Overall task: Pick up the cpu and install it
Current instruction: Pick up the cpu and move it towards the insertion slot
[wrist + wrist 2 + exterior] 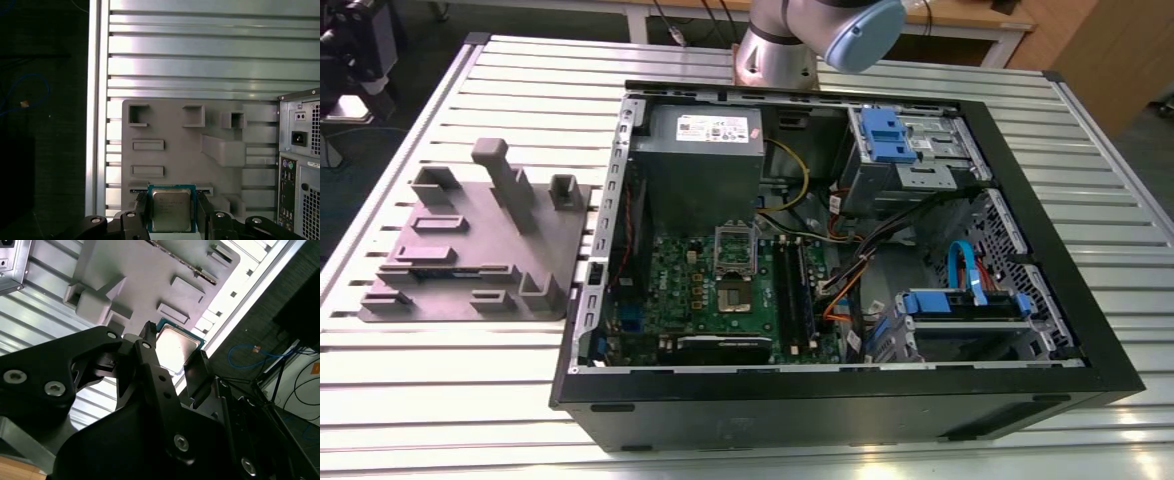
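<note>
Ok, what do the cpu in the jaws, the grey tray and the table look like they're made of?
The cpu: silver-grey metal lid with a satin sheen that catches glare, on a green board rim. The tray: matte grey with moulded pockets and posts, likely plastic. The table: bright slotted profiles, probably aluminium.

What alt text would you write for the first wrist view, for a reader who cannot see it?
The tool grips the cpu, a square chip with a silver top, between its two dark fingers. Behind it lie a grey moulded tray on a slatted metal table, and the rear of a computer case.
</note>
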Tool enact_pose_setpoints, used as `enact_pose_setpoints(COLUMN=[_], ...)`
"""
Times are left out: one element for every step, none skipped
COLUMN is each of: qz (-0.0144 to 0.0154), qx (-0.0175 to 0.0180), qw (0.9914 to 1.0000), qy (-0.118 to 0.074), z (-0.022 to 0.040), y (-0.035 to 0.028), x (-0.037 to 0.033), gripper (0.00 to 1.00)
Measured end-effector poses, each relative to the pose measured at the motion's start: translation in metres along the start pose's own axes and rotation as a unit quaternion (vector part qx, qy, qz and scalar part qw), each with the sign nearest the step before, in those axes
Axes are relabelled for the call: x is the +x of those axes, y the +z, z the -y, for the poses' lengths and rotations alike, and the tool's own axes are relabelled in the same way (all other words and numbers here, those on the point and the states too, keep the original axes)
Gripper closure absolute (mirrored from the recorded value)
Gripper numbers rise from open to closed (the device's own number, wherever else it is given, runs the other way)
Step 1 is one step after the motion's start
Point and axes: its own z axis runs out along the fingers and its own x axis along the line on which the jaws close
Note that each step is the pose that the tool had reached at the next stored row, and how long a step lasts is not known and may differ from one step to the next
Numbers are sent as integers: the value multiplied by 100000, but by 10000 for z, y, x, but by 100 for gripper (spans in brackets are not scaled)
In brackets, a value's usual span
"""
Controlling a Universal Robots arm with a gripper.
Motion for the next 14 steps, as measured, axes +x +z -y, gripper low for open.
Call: enact_pose_setpoints(qz=[-2,-1,-4,-1,1,-1,3,1,-4,-1,-2,-4,-4,0], qx=[0,0,4,-1,0,1,-2,0,1,1,3,1,3,1], qw=[100000,100000,100000,100000,100000,100000,100000,100000,100000,100000,100000,100000,100000,100000], qy=[-1,4,2,2,2,0,0,3,6,6,11,5,5,1], z=[0,0,0,0,0,0,0,0,-1,0,0,0,0,0], y=[0,0,0,0,1,0,1,1,0,1,1,1,1,1], x=[-9,-17,-25,-33,-41,-49,-57,-63,-68,-69,-69,-70,-70,-74], gripper=[53,53,53,53,53,53,53,53,53,53,53,53,53,53])
